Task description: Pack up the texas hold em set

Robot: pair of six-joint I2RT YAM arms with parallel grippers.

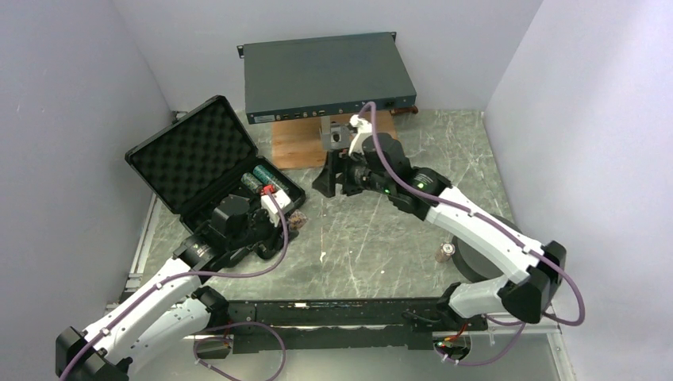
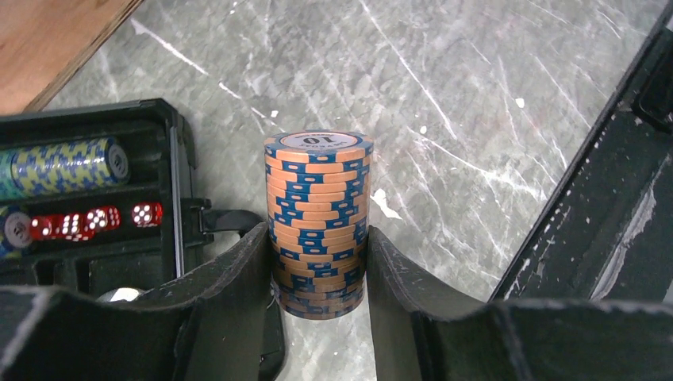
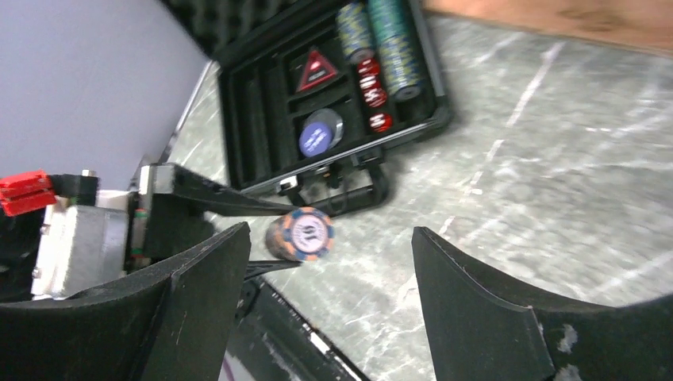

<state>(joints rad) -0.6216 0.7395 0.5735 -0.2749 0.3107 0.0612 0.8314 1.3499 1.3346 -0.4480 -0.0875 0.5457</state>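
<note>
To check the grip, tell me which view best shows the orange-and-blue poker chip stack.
Left wrist: the orange-and-blue poker chip stack fills the centre, clamped by the left end effector. Right wrist shows it small, end-on; top external, barely a speck.

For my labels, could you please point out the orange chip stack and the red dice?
orange chip stack [image 2: 319,228]: left wrist view, striped side.
red dice [image 2: 103,217]: left wrist view, middle die's face.
</note>
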